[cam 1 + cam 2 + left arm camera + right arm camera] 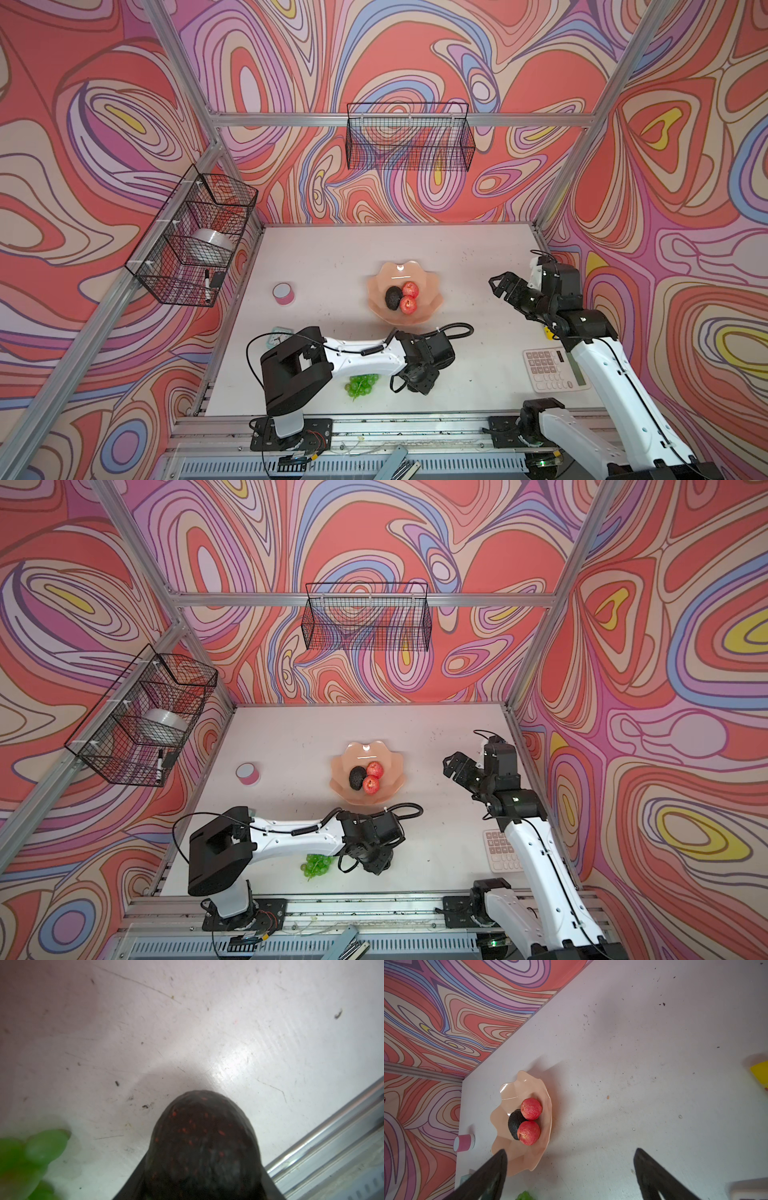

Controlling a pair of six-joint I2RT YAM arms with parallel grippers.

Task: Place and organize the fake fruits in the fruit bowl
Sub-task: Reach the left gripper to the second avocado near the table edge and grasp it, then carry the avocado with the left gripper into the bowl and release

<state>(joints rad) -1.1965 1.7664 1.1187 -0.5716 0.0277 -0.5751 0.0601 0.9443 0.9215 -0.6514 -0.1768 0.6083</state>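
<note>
The peach-pink fruit bowl stands mid-table in both top views. It holds two red apples and a dark avocado. Green grapes lie near the front edge, partly under my left arm. Just right of them my left gripper is low on the table, shut on a second avocado; a black finger shows on either side of it in the left wrist view. Right of the bowl, above the table, my right gripper hangs open and empty.
A pink tape roll stands left of the bowl. A calculator and a small yellow object lie by my right arm. Wire baskets hang on the left and back walls. A metal rail runs along the front edge.
</note>
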